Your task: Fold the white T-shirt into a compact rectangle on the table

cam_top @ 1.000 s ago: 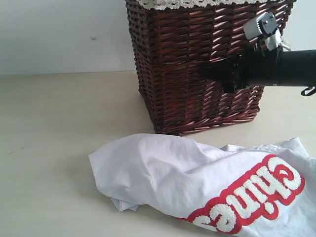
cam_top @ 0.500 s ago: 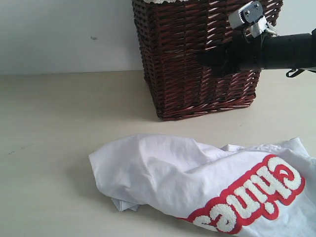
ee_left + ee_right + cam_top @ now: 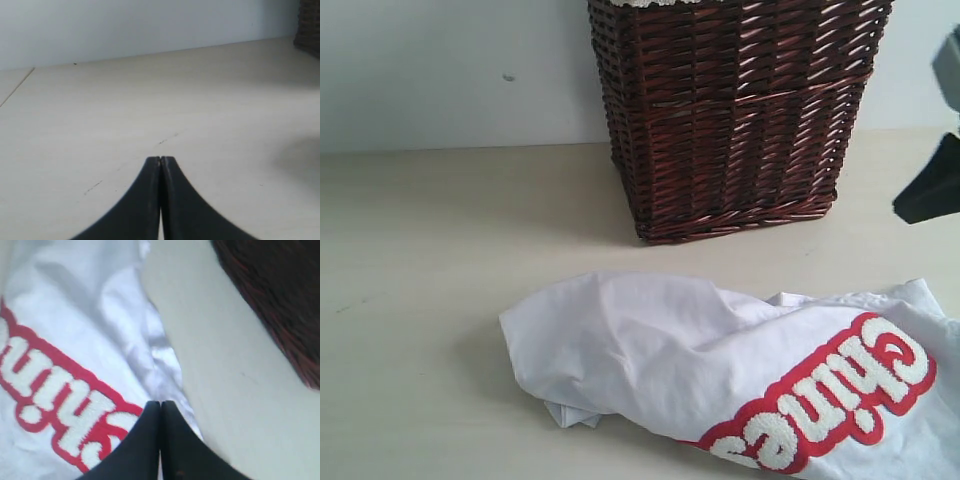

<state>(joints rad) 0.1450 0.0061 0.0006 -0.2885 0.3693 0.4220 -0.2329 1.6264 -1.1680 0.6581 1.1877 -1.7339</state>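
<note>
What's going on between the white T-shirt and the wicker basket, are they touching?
Apart. The exterior view shows a strip of bare table between the white T-shirt and the foot of the wicker basket.

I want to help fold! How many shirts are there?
1. The white T-shirt lies crumpled on the table, nearer the camera than the dark wicker basket. The basket's inside is hidden, so more could be in there.

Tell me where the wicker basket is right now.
In the exterior view the dark brown wicker basket stands on the table at upper centre-right, behind the crumpled white T-shirt, with a strip of bare table between them.
</note>
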